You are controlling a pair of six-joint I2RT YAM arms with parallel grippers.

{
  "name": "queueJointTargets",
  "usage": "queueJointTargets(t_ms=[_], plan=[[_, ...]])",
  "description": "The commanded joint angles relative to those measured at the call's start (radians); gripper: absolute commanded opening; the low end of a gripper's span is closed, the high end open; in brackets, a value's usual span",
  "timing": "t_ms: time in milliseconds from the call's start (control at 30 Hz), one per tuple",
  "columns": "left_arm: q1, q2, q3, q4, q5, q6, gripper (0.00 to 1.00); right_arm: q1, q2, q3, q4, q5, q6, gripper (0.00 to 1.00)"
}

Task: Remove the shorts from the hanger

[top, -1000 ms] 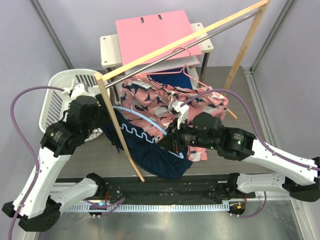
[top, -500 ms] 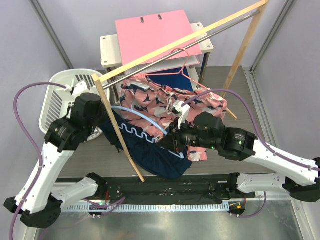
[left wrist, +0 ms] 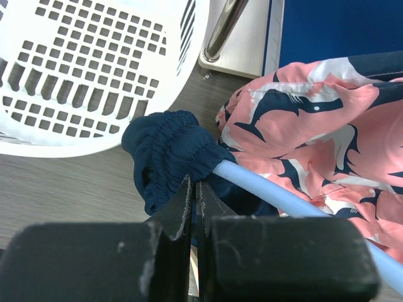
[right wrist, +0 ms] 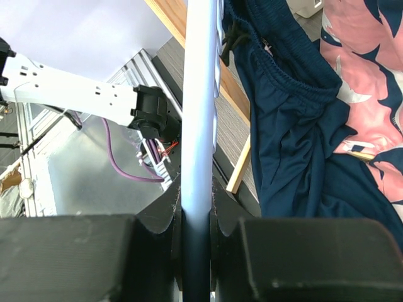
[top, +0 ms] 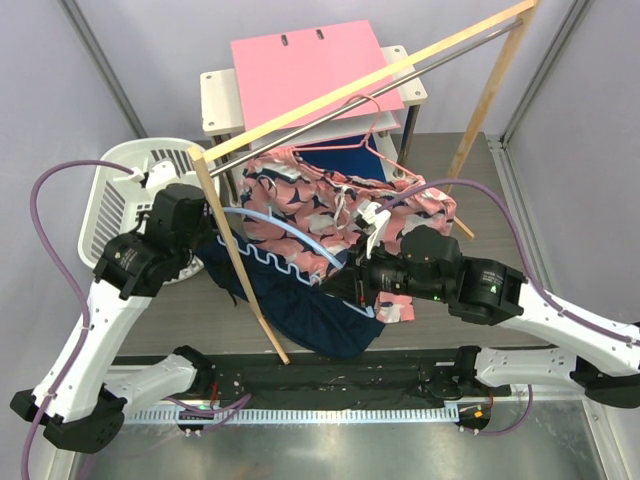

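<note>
The wooden rack point(top: 235, 260) stands over the bench point(top: 500, 160). Beneath it the salmon printed shorts point(top: 300, 195) are heaped toward the back, and the navy shorts point(top: 310, 310) drape in front, down toward the near edge. A pale blue hanger point(top: 290, 235) runs through the navy waistband. The right gripper point(right wrist: 195, 189) is clamped around the hanger's bar. The left gripper point(left wrist: 192, 185) is pinched on the bunched navy waistband at the hanger's end.

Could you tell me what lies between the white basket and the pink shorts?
The waistband of the navy shorts, on the light-blue hanger, in the left wrist view.
</note>
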Motion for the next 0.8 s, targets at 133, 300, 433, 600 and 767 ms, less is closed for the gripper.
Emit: queueJointTargets(t_ms=[133, 300, 433, 600, 767], plan=[[0.008, -0.023, 0.07, -0.044, -0.108, 0.005, 0.0, 0.003, -0.094, 0.007, 0.112, 0.06, 0.003, 0.01], [0.006, -0.048, 0.107, -0.039, -0.141, -0.009, 0.0, 0.001, -0.23, -0.017, -0.015, 0.12, -0.007, 0.01], [0.008, -0.066, 0.093, -0.015, -0.11, -0.024, 0.0, 0.001, -0.358, -0.046, -0.001, 0.186, -0.023, 0.01], [0.008, -0.074, 0.079, 0.004, -0.058, -0.063, 0.0, 0.001, -0.364, 0.029, -0.018, 0.206, -0.084, 0.01], [0.008, -0.069, 0.092, 0.019, -0.035, -0.066, 0.0, 0.001, -0.324, 0.063, 0.011, 0.251, -0.121, 0.01]])
